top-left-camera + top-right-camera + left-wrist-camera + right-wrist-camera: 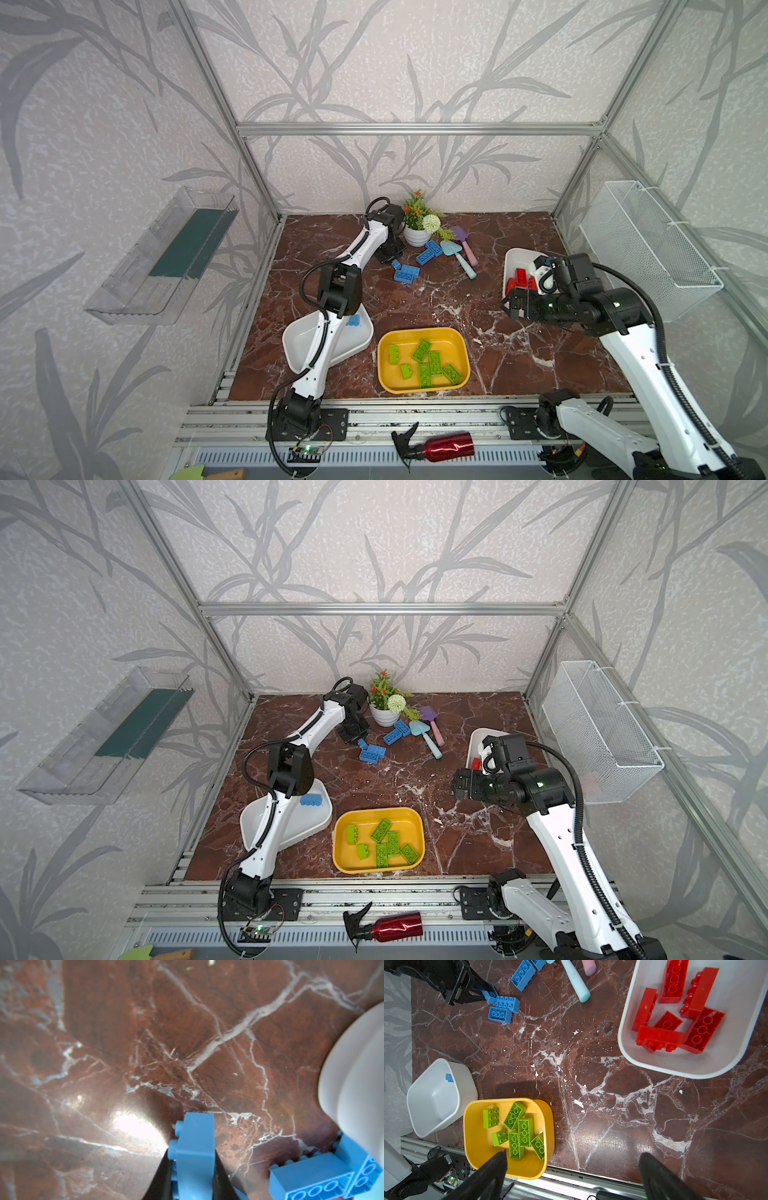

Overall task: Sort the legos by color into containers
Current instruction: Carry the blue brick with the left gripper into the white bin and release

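**A:** Where do we find the left tool [192,1156]?

**B:** At the far side of the bench [104,1043], near the white pot [417,237]. Its black fingers [221,1169] are pinched on a small blue brick [195,1136] of smooth matte plastic, its round studs pointing sideways. We cannot tell whether the brick is clear of the surface.

**A:** And the other blues?

**B:** We see loose blue bricks [506,1002] just beside it on the glossy red-brown marble with its white veins. One more blue piece [311,800] sits in the near white tub [431,1095], a shallow container with rounded corners.

**A:** The rest?

**B:** Six lime green bricks [525,1132] lie jumbled in the yellow tub [475,1147]. The shiny red bricks [672,980] are piled in the second white tub [625,1043], some with their hollow undersides up.

**A:** And the right tool [573,1154]?

**B:** Its fingers are spread wide and hold nothing. It hangs over bare marble between the yellow tub and the second white tub.
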`<move>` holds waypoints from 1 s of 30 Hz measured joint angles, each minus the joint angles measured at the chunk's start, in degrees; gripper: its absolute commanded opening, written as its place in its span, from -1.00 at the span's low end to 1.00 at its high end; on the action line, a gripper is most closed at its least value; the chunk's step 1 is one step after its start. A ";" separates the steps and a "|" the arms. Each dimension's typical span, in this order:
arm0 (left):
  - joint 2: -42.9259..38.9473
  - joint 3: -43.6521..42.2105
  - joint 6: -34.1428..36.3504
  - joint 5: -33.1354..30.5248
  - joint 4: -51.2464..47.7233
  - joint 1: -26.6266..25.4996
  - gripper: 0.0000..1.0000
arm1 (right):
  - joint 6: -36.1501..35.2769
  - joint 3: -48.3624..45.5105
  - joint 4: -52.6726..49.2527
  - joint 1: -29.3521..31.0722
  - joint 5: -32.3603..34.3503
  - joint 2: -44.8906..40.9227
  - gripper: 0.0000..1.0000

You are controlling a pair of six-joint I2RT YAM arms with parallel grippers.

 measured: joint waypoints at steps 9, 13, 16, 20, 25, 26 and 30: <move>-4.85 -3.06 3.56 -3.15 -1.46 0.02 -0.78 | 0.02 -0.81 0.35 -0.04 -2.01 -1.07 0.98; -15.91 -11.61 5.73 -5.66 -1.42 0.09 -0.78 | 0.00 -1.20 0.87 -0.04 -3.02 -1.07 0.98; -26.47 -20.15 6.97 -7.41 -0.55 0.11 -0.78 | -0.04 -1.46 1.22 -0.04 -3.74 -1.03 0.98; -42.29 -36.28 7.61 -9.29 1.73 0.48 -0.77 | -0.02 -1.66 1.88 -0.02 -4.98 -1.03 0.98; -57.88 -56.94 6.45 -10.69 3.10 0.61 -0.75 | 0.24 -2.60 2.54 1.33 -6.08 -1.16 0.98; -60.76 -61.33 5.81 -10.95 3.37 0.76 -0.74 | 0.33 -2.67 2.58 2.01 -6.16 -1.14 0.98; -69.96 -75.28 3.06 -11.80 3.85 1.01 -0.73 | 0.61 -2.67 3.02 5.57 -6.45 -1.11 0.98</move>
